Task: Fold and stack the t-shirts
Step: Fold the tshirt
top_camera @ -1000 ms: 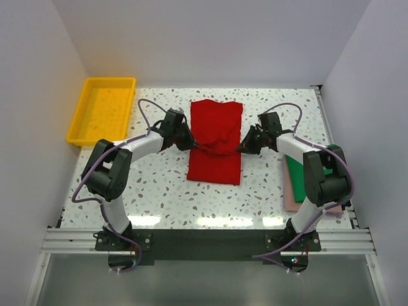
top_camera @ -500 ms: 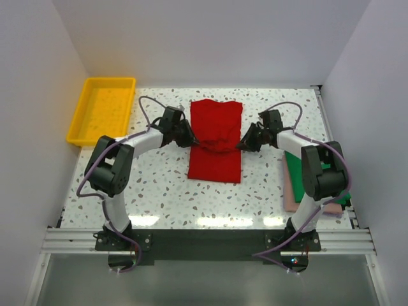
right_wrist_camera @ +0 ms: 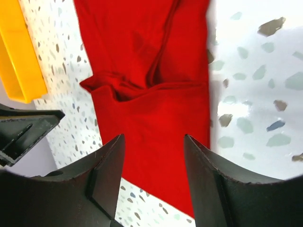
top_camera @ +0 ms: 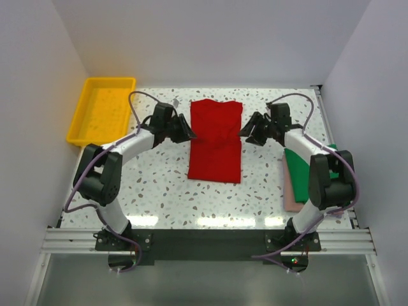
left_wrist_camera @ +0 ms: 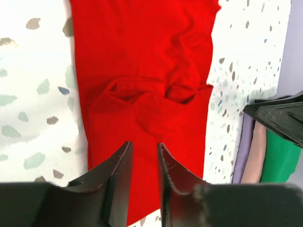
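The red t-shirt (top_camera: pixel 215 140) lies as a long narrow strip in the middle of the table, with a crumpled fold across its middle (left_wrist_camera: pixel 142 92). My left gripper (top_camera: pixel 186 131) hovers at its left edge, open and holding nothing (left_wrist_camera: pixel 144 144). Facing it, my right gripper (top_camera: pixel 247 132) hovers at the shirt's right edge, also open and empty (right_wrist_camera: pixel 154 137). The dark green t-shirt (top_camera: pixel 303 167) lies on the pale pink t-shirt (top_camera: pixel 292 192) at the table's right side.
A yellow plastic tray (top_camera: pixel 80 111) stands at the back left corner of the table. White walls close in the left, back and right sides. The right arm reaches over the green and pink pile.
Both grippers have opened and let go of the red t-shirt's sides, then drawn back and apart. The bunched cloth in the middle has settled flatter.
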Controlling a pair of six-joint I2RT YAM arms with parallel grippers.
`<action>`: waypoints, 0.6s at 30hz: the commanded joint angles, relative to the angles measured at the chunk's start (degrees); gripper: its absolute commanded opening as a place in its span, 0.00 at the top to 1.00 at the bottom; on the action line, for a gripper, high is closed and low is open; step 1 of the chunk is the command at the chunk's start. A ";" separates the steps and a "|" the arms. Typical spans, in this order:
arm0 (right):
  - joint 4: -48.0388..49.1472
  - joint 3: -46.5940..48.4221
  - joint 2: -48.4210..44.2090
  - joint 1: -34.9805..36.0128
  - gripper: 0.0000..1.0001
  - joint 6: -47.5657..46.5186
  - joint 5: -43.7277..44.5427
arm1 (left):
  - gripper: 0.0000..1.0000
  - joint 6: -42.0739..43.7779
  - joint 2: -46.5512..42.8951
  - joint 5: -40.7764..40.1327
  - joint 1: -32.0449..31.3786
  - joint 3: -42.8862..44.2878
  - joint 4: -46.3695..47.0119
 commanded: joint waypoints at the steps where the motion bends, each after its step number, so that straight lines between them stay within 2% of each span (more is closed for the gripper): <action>1: -1.23 -1.28 -6.80 4.79 0.44 -4.94 7.04 | 0.71 0.59 -3.65 -0.34 -1.74 -3.12 3.14; 3: -2.28 -1.54 -7.25 9.16 0.46 -6.01 12.41 | 0.80 0.41 -2.25 -1.04 -3.24 -3.04 3.58; 6: -2.46 0.03 -5.23 13.66 0.50 -7.24 14.96 | 0.91 0.06 1.52 -0.17 -4.91 -1.29 4.19; 8: -2.99 2.67 -1.90 15.08 0.52 -8.03 15.41 | 0.95 -0.11 3.64 0.36 -5.18 0.73 4.37; 13: -2.37 10.99 7.68 15.70 0.59 -8.65 11.91 | 0.98 -0.81 11.46 3.96 -3.86 6.61 5.86; 18: -4.49 17.00 16.91 13.68 0.64 -8.39 10.67 | 0.98 -1.34 15.86 3.44 -1.49 7.42 5.86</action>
